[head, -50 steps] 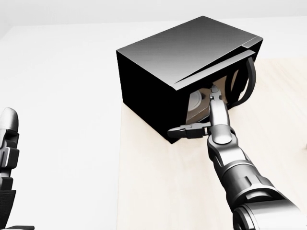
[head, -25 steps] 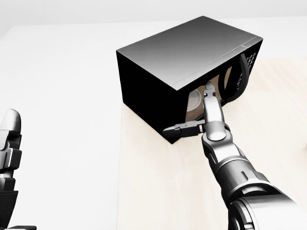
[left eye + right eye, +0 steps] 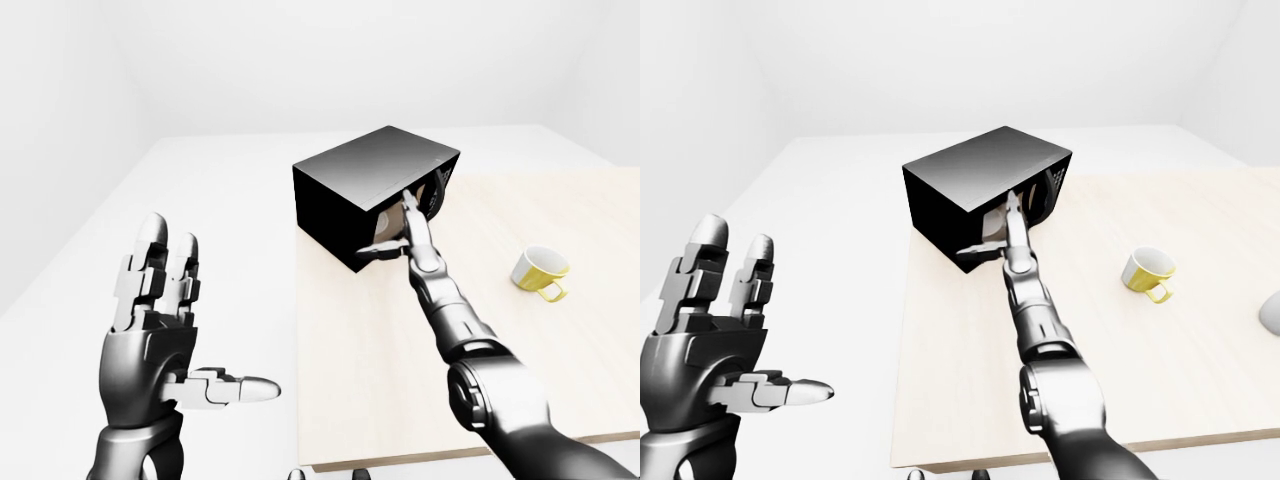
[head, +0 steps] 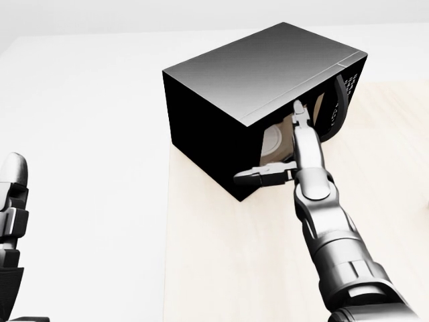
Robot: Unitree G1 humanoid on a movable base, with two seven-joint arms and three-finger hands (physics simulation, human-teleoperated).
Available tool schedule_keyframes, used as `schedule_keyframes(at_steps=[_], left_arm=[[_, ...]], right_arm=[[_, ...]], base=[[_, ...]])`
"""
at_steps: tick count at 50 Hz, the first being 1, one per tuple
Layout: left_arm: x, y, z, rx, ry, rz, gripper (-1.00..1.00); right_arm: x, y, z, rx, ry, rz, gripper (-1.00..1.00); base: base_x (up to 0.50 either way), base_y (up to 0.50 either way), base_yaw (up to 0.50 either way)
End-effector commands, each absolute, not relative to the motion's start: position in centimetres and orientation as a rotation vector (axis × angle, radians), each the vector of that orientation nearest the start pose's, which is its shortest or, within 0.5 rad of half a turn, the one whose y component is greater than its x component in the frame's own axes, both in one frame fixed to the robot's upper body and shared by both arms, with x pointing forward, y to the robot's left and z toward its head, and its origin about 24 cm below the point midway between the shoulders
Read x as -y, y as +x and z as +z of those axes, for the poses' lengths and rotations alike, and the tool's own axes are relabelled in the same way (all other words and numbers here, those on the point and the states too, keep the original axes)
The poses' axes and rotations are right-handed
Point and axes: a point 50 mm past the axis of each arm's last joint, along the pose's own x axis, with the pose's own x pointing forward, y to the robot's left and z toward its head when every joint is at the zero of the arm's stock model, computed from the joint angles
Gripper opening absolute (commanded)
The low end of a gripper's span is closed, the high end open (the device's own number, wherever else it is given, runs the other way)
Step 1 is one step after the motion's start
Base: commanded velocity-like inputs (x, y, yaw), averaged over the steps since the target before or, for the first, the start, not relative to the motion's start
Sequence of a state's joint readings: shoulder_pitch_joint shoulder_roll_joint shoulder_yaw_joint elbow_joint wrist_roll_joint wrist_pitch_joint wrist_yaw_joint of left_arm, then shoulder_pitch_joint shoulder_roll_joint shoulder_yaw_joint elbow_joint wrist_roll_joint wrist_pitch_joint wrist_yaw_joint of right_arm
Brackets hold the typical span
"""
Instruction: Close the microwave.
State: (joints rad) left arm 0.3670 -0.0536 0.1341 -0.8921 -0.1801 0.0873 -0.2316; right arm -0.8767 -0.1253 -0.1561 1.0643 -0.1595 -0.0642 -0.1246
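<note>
At table's (image 3: 560, 380) top-left corner in left-eye view: microwave (image 4: 248, 74), door (image 4: 338, 94) shut. Our right hand (image 4: 291, 151) open, fingers extended at door front, gripping nothing. Left hand (image 3: 165, 335) idle, spread.

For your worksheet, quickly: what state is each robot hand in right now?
Left hand: open, fingers spread, holding nothing.
Right hand: open, fingers extended against the microwave door, gripping nothing.
</note>
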Motion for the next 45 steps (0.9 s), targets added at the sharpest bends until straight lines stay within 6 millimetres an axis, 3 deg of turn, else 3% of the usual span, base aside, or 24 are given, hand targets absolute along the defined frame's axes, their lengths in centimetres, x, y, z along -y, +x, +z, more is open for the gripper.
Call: schedule_keyframes(at_steps=[1, 6, 14, 21, 27, 45], left_arm=[[-17.5, 15.4, 16.5, 0.482, -0.049, -0.047, 1.0], [-17.6, 15.2, 16.6, 0.49, -0.048, -0.047, 1.0], [-17.7, 15.2, 16.9, 0.505, -0.047, -0.04, 1.0], [-17.7, 15.2, 16.8, 0.501, -0.043, -0.038, 1.0], [-17.6, 15.2, 16.6, 0.489, -0.043, -0.042, 1.0], [-17.6, 15.2, 16.7, 0.492, -0.04, -0.048, 1.0]], right_arm=[[15.4, 33.0, 15.0, 0.298, -0.193, -0.026, 1.0], [15.3, 27.1, 17.0, 0.48, -0.179, -0.026, 1.0], [15.7, 20.3, 19.4, 0.641, -0.165, -0.066, 1.0], [17.1, 16.1, 17.7, 0.534, -0.136, -0.145, 1.0], [17.8, 16.3, 15.1, 0.392, -0.108, -0.159, 1.0], [16.8, 16.5, 15.2, 0.404, -0.106, -0.131, 1.0]], base=[[0.0, 0.0, 0.0], [0.0, 0.0, 0.0], [0.0, 0.0, 0.0], [0.0, 0.0, 0.0], [0.0, 0.0, 0.0], [0.0, 0.0, 0.0]])
